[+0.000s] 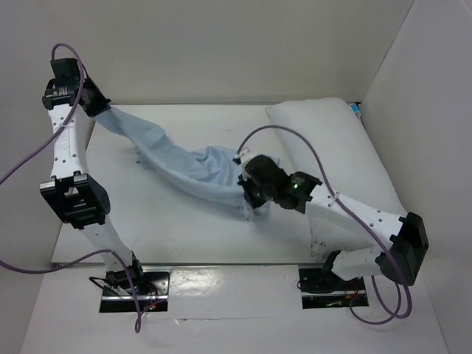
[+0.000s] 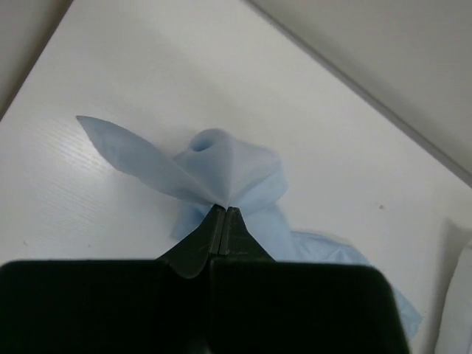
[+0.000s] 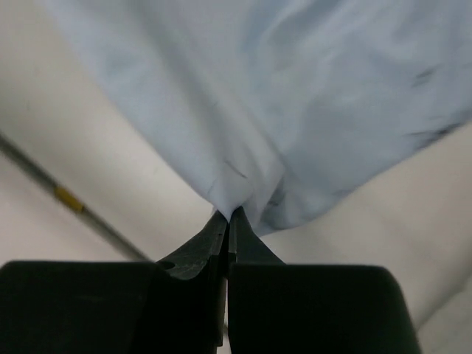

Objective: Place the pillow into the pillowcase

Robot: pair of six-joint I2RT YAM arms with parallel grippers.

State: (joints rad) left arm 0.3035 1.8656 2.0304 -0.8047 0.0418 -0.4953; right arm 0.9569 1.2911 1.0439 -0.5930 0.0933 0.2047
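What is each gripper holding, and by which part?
Both hold the pillowcase: the left gripper pinches its far-left end, the right gripper a fold at its opposite end.

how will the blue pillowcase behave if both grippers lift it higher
Likely floppy: the pillowcase sags between the left gripper and right gripper. Probably light, since fingertip pinches alone hold it. Its opening may droop shut unless spread.

Top view: bright, even, diffuse light from above. White table is pale but not blown out and walls are grey-beige, with only faint soft shadows by the right arm and mild glare on the glossy near strip. Left wrist: pillowcase fairly sharp, table grain visible, left gripper a black detail-less mass. Right wrist: dimmer, cloth close-up soft and grey-shaded, right gripper silhouetted, background blurred.
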